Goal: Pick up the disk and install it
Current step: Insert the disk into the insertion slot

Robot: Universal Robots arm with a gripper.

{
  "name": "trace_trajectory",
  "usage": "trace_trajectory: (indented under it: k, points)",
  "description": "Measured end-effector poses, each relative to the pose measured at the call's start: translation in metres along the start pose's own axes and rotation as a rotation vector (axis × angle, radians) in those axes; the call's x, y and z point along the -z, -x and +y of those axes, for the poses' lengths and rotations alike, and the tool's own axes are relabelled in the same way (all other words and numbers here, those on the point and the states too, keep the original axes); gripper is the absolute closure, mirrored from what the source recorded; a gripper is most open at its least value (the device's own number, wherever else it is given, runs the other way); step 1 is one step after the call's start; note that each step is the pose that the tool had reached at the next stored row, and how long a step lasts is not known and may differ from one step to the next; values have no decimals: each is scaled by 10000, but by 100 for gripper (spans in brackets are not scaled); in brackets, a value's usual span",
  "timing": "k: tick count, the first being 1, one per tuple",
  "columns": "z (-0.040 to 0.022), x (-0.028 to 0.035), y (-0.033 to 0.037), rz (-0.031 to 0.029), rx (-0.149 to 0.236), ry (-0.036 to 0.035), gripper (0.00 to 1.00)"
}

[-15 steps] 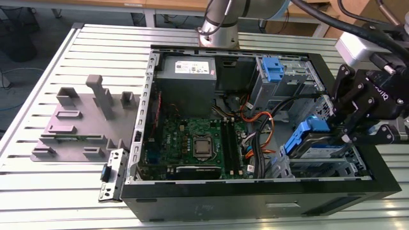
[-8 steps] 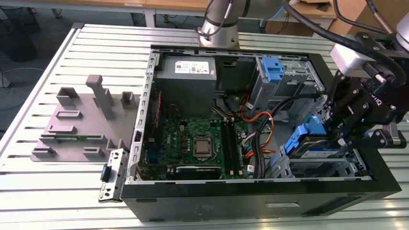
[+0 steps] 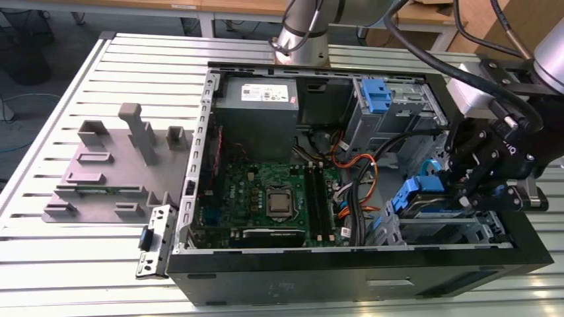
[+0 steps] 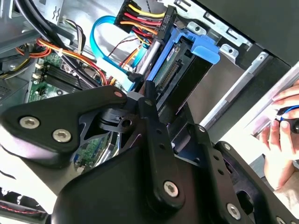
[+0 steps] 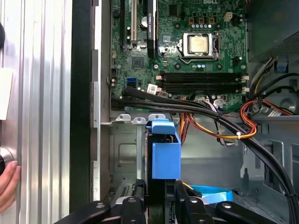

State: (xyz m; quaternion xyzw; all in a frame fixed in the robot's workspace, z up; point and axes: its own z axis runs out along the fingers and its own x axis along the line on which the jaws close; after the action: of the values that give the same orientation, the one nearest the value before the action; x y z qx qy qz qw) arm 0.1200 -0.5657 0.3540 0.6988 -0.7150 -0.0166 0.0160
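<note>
The disk [image 3: 421,198], a silver drive in a blue carrier frame, stands on edge inside the open computer case [image 3: 211,119], over the metal drive cage [image 3: 458,232] at the exterior view's right. My gripper [image 3: 456,188] is shut on it from above. In the first wrist view the disk [image 5: 163,154] shows edge-on, with my black fingers [image 5: 135,205] on either side of it. In the second wrist view its connector end [image 4: 170,72] and blue tab [image 4: 206,49] point towards the cables, and one finger [image 4: 150,112] lies against it.
A motherboard [image 3: 264,198] fills the case floor, with orange and black cables [image 3: 361,168] beside the cage. A grey power-supply box [image 3: 260,96] and a blue clip [image 3: 377,96] sit at the back. A grey fixture [image 3: 115,165] lies outside. A person's hand [image 4: 280,140] is close by.
</note>
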Motion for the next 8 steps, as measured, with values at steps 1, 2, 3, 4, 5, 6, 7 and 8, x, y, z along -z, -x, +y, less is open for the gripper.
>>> trace_trajectory:
  k: [1, 2, 3, 4, 5, 6, 7, 8]
  points:
    - [-1, -14, 0, 0, 0, 0, 65]
    - [-1, -25, 0, 1, 0, 0, 65]
    - [-1, -33, 0, 0, 0, 0, 65]
    - [-2, -35, 0, 2, 0, 0, 65]
    - [-2, -35, 0, 2, 0, -1, 65]
    - [-2, -35, 0, 3, -1, -1, 65]
    - [-2, -36, 0, 2, 0, 0, 65]
    - [-2, -37, 0, 1, 0, -1, 65]
